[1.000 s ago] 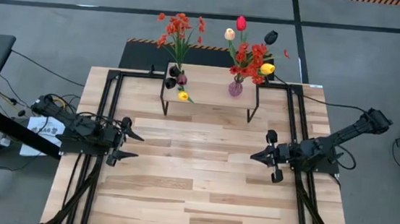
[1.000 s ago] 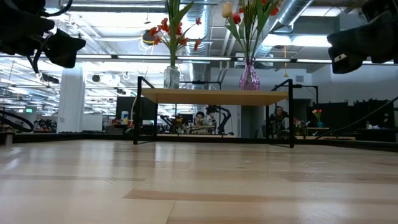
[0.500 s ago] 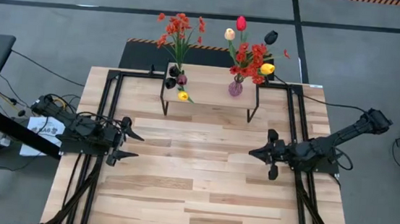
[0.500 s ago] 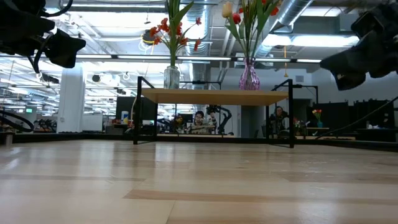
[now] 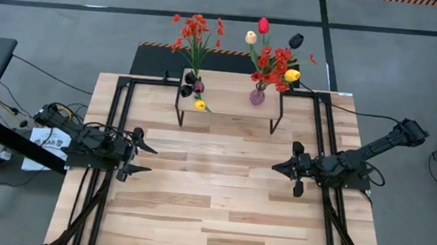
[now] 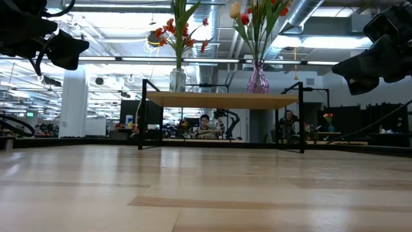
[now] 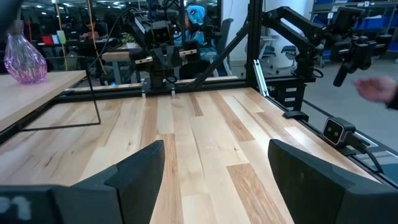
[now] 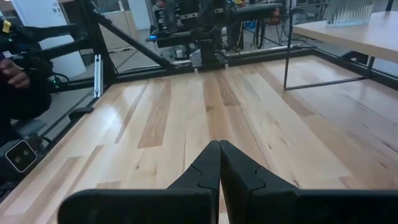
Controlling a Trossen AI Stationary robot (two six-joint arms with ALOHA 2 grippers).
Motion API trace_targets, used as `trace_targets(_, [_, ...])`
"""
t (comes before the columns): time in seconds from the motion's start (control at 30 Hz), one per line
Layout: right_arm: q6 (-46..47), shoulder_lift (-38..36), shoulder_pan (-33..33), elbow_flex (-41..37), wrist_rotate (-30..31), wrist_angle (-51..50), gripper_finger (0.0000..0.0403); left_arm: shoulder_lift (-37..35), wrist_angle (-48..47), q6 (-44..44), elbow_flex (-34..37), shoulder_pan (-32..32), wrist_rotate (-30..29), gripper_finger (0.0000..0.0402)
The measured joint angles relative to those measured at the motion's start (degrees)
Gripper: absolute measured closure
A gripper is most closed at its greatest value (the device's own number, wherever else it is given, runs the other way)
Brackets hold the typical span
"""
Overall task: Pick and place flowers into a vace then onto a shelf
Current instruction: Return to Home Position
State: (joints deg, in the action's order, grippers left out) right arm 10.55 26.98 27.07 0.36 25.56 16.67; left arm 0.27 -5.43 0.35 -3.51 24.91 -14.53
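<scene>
- Up front it's just the table (image 5: 194,216): pale butcher-block planks, smooth with a slight sheen, and black metal rails down both sides.
- The left end effector (image 5: 150,159) hangs over the table's left side with its fingers spread wide, holding nothing. It hasn't budged in the last second.
- The right end effector (image 5: 276,166) is the only thing that changed. It's nudged slightly toward mid-table, and in the low view it's tipped a bit. Its matte black fingers are pressed together in a neat seam, with nothing between them.
- My read is that the arm is just parking itself. Both arms are well apart from the shelf, so the job looks basically done.
- Further back is the shelf (image 5: 228,99), a light wood plank on thin black legs at the table's far edge.
- The flowers (image 5: 196,32) stand on it in two vases. The clear vase (image 6: 177,80) is ribbed-looking glass with the red-orange sprays, and the bulbous purple vase (image 6: 258,82) has the tulips. Neither has shifted.
- A yellow tulip head and a dark one show low by the clear vase. I can't tell if they droop or lie on the plank.
- Way behind that, there's a person in the room.
</scene>
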Motion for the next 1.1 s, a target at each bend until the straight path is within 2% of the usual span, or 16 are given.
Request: trace_targets(1.1, [0.01, 0.00, 0.00, -0.07, -0.07, -0.01, 0.0403, 0.00, -0.39, -0.82, 0.00, 0.00, 0.02, 0.0127])
